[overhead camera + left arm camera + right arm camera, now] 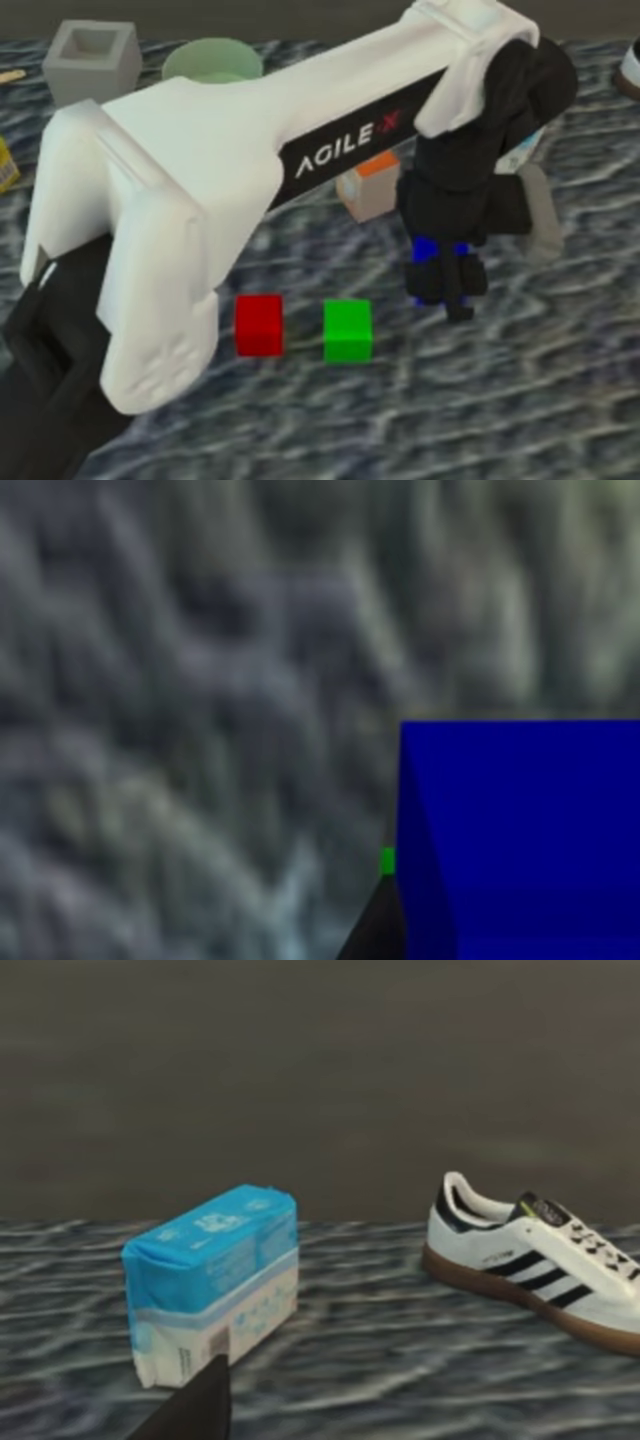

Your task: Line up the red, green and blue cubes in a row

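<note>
The red cube point(259, 324) and the green cube point(347, 330) sit side by side on the table with a small gap between them. To the right of the green cube, my left gripper point(443, 275) is shut on the blue cube point(428, 249), most of which is hidden by the black fingers. In the left wrist view the blue cube point(520, 840) fills the near corner beside one dark finger point(375, 930), and a sliver of the green cube point(387, 860) shows past it. My right arm is outside the top view; only one dark finger point(195, 1410) shows in its wrist view.
A beige carton with an orange top point(370, 185) stands just behind the left gripper. A light-blue-and-white pack point(215, 1280) and a white shoe point(535, 1260) lie at the back right. A grey square pot point(90, 58) and a green bowl point(212, 60) are at the back left.
</note>
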`<state>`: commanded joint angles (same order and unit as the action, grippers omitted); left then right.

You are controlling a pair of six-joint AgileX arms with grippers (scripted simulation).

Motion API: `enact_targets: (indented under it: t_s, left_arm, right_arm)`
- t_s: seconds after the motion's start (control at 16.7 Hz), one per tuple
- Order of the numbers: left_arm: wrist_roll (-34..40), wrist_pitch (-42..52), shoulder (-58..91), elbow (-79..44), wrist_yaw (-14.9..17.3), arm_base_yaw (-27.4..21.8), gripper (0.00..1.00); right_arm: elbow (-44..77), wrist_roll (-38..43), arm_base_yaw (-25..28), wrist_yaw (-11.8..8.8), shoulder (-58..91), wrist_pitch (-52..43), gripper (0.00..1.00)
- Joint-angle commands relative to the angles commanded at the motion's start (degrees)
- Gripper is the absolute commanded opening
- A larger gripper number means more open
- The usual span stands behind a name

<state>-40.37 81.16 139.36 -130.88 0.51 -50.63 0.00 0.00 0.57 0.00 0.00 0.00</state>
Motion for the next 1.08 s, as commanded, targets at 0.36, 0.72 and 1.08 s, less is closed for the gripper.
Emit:
enact_targets:
  t_s: [0.36,0.72,1.08]
  left_arm:
    - [0.3,-11.4,1.4,9.6,0.0,-0.3,0.0]
    - [0.3,-14.1,2.0,12.1,0.0,-0.4,0.0]
    - [0.3,-14.1,2.0,12.1,0.0,-0.4,0.45]
  right_arm:
    - [0.0,0.0,0.0,0.0,0.0,0.0,1.0]
    - [0.0,0.0,0.0,0.0,0.0,0.0,1.0]
    - [0.0,0.0,0.0,0.0,0.0,0.0,1.0]
